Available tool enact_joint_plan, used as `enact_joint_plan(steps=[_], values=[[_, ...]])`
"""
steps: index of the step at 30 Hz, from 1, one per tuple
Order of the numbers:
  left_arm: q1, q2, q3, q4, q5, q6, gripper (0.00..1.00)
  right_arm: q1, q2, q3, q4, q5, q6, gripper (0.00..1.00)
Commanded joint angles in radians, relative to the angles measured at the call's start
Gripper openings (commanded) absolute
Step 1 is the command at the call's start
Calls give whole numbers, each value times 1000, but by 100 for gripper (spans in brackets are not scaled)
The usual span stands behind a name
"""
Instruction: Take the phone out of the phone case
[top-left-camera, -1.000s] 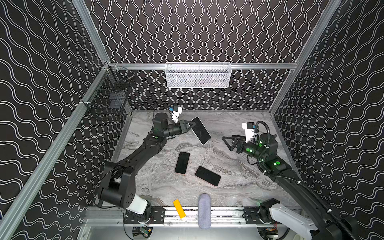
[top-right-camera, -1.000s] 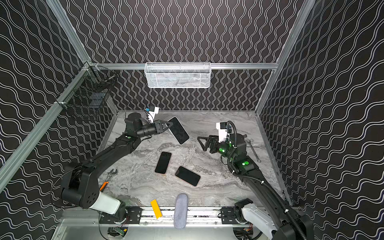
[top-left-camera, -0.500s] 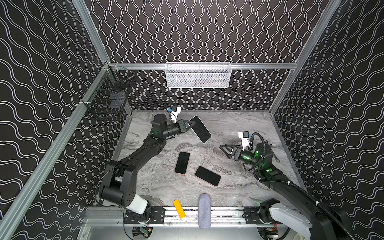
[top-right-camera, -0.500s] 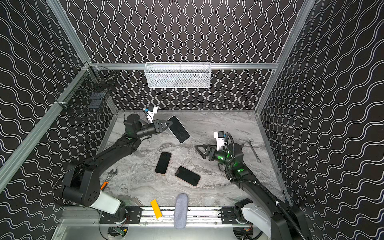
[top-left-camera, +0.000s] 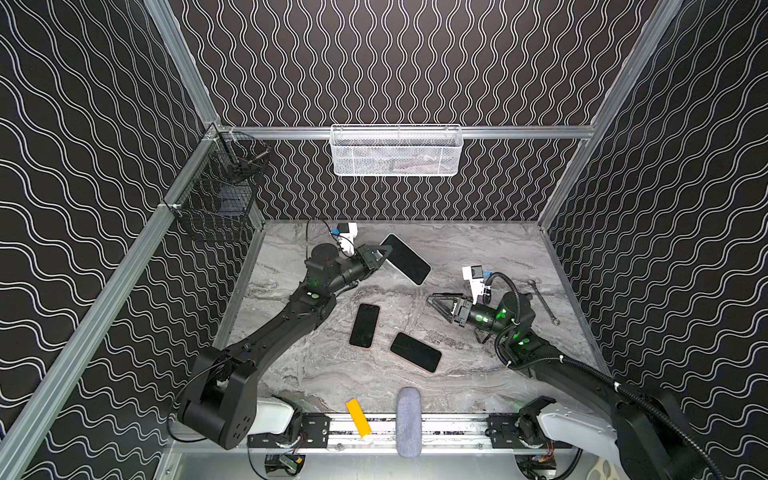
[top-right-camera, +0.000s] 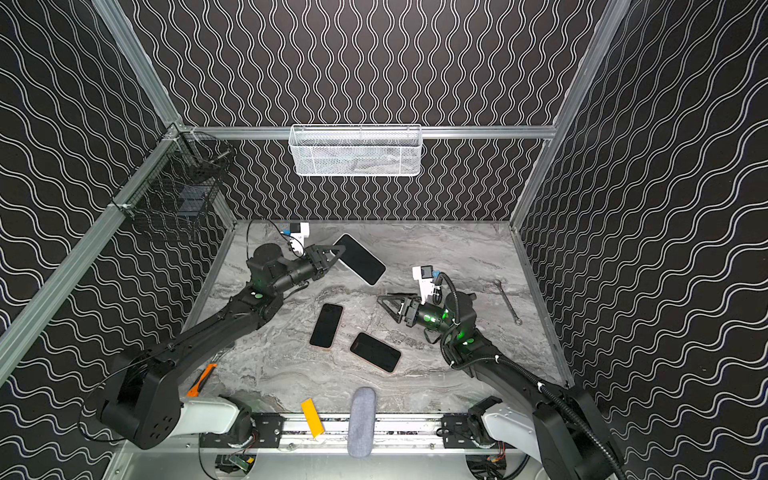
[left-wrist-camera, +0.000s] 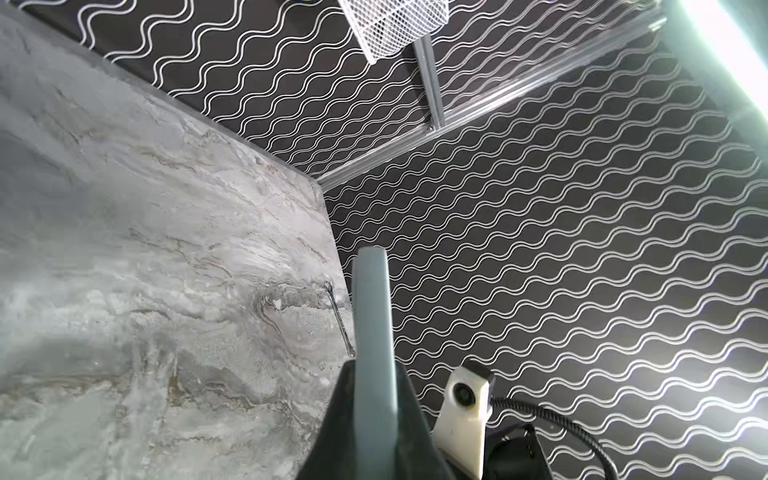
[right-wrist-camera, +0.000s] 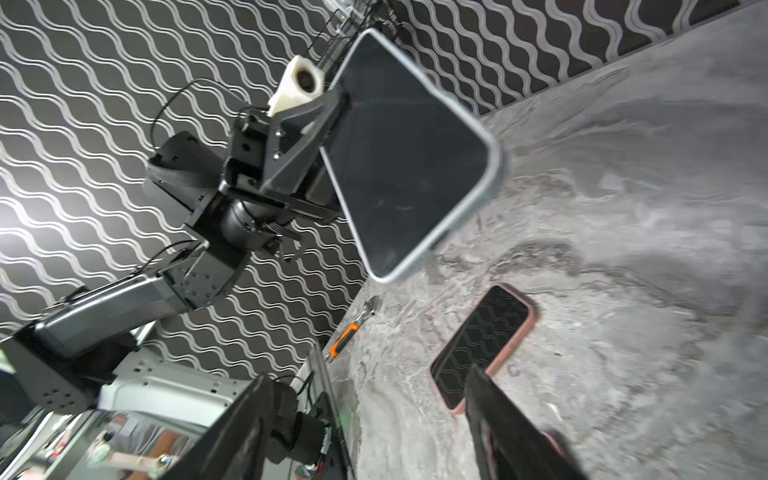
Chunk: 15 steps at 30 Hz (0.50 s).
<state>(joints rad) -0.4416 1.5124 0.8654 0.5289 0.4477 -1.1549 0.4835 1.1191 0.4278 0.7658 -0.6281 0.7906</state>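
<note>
Left end effector (top-left-camera: 383, 252) clamps the grey-cased phone (top-left-camera: 409, 261) aloft, long axis aimed at the near-right corner of the worktop (top-left-camera: 478, 249); right end effector (top-left-camera: 437, 302) gapes empty.

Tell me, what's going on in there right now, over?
Left gripper shut on the grey-cased phone, held off the table. Right gripper open, empty, pointing toward it. Two other phones lie flat below, touching neither gripper.

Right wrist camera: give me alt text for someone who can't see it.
The left gripper holds a dark-screened phone in a grey case up above the marble table. On the table a phone in a pink case lies flat, screen up, and the right gripper shows in the foreground, open and empty.
</note>
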Motion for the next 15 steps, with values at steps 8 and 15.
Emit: enact_joint_plan(steps=[8,15], values=[[-55,-13,-20,68,-84,-114,0,44,101,-24,340,53,128,64],[-63,-5,-22,77,-76,-133,0,59,226,-11,523,62,210,53]])
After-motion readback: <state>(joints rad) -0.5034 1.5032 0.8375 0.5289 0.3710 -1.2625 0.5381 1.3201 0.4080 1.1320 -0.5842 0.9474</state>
